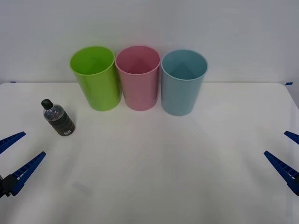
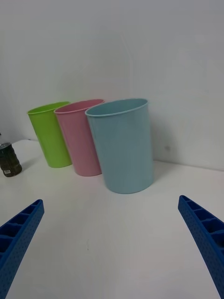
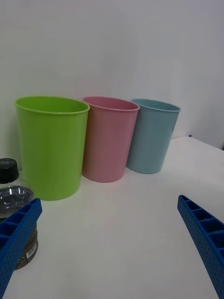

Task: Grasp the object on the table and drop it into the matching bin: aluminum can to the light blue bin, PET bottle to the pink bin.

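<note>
The left hand (image 1: 14,156) hovers wide open and empty just short of the small clear plastic bottle with the black cap (image 1: 59,118) standing on the white desk (image 1: 163,163), so the grasp remains ahead: advance, close, then carry to the tall pink plastic bin (image 1: 138,78).

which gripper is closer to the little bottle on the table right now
Left. The left gripper sits open at the table's near left edge, just short of the PET bottle. The right gripper, also open, is at the far right edge, across the table.
</note>
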